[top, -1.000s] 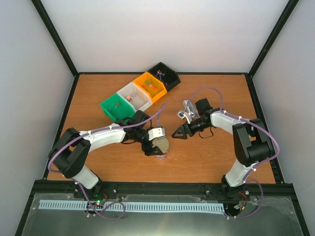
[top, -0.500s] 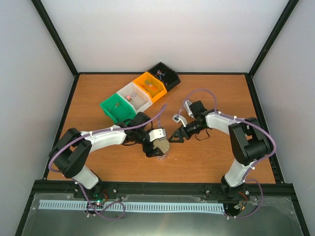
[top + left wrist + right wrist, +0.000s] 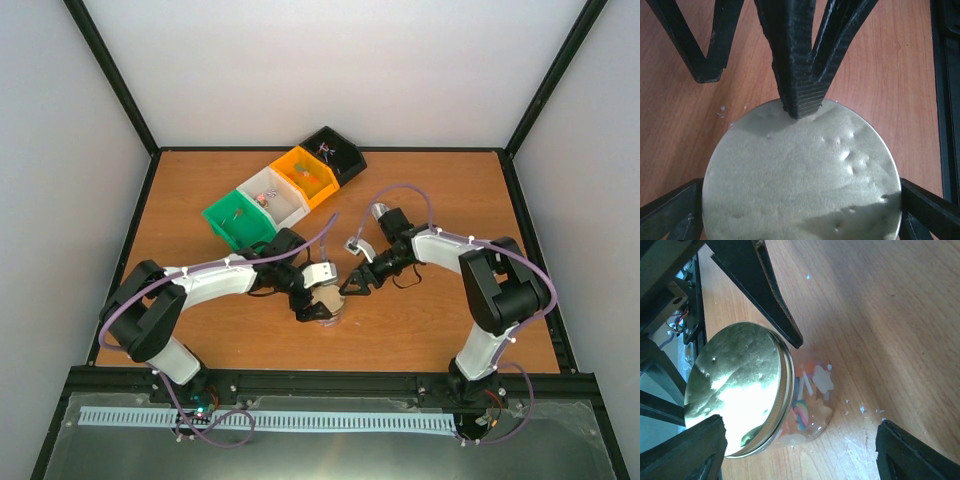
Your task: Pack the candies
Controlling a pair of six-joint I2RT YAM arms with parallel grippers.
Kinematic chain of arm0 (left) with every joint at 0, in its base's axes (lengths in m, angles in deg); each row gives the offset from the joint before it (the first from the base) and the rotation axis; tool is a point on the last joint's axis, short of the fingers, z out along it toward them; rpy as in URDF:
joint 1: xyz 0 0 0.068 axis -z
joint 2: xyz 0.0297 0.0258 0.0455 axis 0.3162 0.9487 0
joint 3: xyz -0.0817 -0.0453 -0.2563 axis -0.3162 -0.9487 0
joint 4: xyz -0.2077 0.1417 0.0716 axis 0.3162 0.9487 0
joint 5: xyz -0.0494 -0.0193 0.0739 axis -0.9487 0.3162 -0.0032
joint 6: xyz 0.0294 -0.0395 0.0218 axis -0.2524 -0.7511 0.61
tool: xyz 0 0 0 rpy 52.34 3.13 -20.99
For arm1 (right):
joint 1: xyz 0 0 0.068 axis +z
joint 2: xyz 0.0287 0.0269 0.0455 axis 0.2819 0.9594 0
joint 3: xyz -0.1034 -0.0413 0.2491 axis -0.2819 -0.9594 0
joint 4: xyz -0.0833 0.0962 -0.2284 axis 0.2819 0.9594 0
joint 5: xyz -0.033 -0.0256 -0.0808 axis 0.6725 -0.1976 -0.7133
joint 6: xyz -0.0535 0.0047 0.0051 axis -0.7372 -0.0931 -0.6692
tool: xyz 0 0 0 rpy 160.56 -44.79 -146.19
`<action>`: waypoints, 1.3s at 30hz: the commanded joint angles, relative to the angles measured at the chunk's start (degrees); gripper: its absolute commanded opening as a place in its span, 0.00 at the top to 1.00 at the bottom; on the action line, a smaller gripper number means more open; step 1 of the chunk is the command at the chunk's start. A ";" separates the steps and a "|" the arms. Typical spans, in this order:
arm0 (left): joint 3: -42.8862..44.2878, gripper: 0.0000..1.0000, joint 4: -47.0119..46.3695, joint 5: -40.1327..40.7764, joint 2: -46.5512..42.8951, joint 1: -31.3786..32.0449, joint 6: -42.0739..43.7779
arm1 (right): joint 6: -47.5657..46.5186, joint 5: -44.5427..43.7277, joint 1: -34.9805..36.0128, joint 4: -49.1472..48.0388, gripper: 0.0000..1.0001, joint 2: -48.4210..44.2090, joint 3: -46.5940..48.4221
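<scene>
A small clear jar (image 3: 812, 405) with a round gold lid (image 3: 735, 390) stands on the table centre (image 3: 328, 306). It holds candies (image 3: 807, 390) in orange, pink, white and striped wrappers. My left gripper (image 3: 320, 298) is open around the gold lid (image 3: 800, 175), with a finger on each side of its rim. My right gripper (image 3: 805, 455) is wide open with the jar beside its fingers; one fingertip (image 3: 802, 100) touches the lid's far rim. A few more candies lie in the bins (image 3: 262, 199).
Four bins stand in a diagonal row at the back: green (image 3: 222, 222), white (image 3: 285, 205), orange (image 3: 290, 162) and black (image 3: 345, 152). Small white crumbs (image 3: 862, 410) lie on the wood beside the jar. The table's near edge rail (image 3: 945, 75) runs close by.
My right gripper has moved left and nearer, up to the jar. My left gripper has stayed around the lid.
</scene>
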 commanded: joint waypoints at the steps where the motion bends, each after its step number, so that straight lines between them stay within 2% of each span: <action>1: 3.30 0.00 4.25 -0.75 0.29 0.58 1.61 | -1.38 -0.55 0.93 0.36 0.20 1.43 0.72; 9: 4.04 0.00 8.07 1.94 -5.56 0.62 2.96 | -1.90 -0.46 1.49 0.96 0.20 1.44 0.89; 13: 7.77 0.01 14.75 1.82 -6.83 0.51 4.42 | -2.26 -0.39 1.80 1.00 0.20 1.23 0.79; 17: 10.57 0.14 17.20 -0.28 -6.81 0.53 4.25 | -2.34 -0.55 2.19 1.24 0.20 1.44 0.94; 21: 10.24 0.36 16.36 0.15 -6.41 0.53 4.20 | -2.73 -0.89 2.62 1.72 0.20 1.47 0.94; 24: 9.25 0.45 15.91 0.65 -5.84 0.61 4.80 | -3.00 -1.16 2.80 2.08 0.20 1.49 0.88; 31: 6.73 0.48 15.12 2.77 -5.22 2.31 6.56 | -3.64 -1.78 3.25 2.82 0.20 1.57 0.68; 36: 4.37 0.49 13.18 7.67 -5.67 5.06 7.49 | -3.64 -2.16 3.64 3.33 0.20 2.63 1.37; 39: 2.63 0.51 12.88 13.61 -5.17 8.38 9.52 | -3.81 -2.68 4.27 3.78 0.20 3.04 1.37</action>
